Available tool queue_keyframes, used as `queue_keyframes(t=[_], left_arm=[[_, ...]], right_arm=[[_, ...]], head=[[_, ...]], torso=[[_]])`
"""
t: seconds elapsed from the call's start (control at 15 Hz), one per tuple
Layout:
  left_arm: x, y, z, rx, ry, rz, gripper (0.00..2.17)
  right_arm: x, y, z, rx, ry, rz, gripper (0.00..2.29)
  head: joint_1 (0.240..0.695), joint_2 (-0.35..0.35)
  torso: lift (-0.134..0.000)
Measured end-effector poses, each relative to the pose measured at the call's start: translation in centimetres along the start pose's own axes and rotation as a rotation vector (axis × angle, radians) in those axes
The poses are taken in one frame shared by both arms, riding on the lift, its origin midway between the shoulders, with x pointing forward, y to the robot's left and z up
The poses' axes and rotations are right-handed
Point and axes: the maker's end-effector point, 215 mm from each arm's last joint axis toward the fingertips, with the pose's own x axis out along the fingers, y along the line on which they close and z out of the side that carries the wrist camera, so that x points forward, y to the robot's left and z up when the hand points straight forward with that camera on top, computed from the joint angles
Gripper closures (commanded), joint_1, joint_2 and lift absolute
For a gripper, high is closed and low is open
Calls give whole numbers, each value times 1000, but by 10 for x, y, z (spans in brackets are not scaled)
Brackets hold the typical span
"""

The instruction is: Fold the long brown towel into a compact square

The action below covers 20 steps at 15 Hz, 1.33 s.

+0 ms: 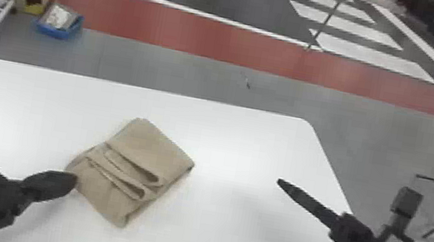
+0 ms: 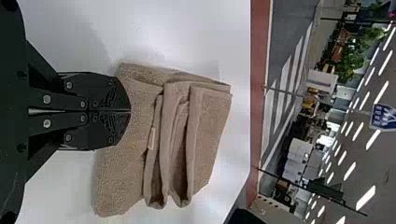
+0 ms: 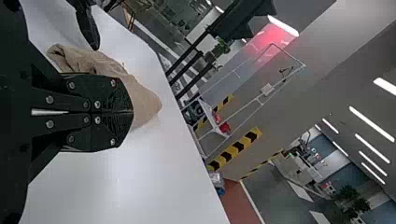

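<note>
Nearest, toward the left edge of the tabletop [image 1: 243, 135], the left claw [image 1: 72, 181] has its 2 fingers pressed together, with its tips by the brown towel [image 1: 151, 145]. The right claw [image 1: 281, 182] is pressed together too, well apart from the towel, toward the right edge. The towel lies folded in between, its far corner pointing toward the far edge. It should be light, soft and floppy, not easy to break. Best pinch all the layers at 1 side, so the loose middle folds don't slip.
</note>
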Motion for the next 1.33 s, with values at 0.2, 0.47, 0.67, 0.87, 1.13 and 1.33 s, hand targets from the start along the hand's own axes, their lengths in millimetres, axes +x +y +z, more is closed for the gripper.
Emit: queue_keyframes(t=[0.2,0.47,0.67,0.87,1.13,1.33], left_arm=[[-10,26,36,62,-144,115,1970],[1,53,38,108,-152,176,1970],[10,52,22,111,-96,174,1970],[15,49,-4,75,-7,166,1970],[16,32,-14,55,43,128,1970],[15,13,-11,42,39,88,1970]], right_arm=[[5,4,-3,3,7,13,1666],[1,6,-4,7,0,22,1666],[-4,5,1,6,-11,20,1666],[-4,2,3,2,-19,20,1666],[-6,-2,5,-2,-23,17,1666],[-5,-5,7,4,-26,17,1666]], head=[[695,-290],[695,-264],[695,-278],[695,-286],[695,-308],[695,-331]], torso=[[-124],[-124],[-124],[-124],[-124],[-124]])
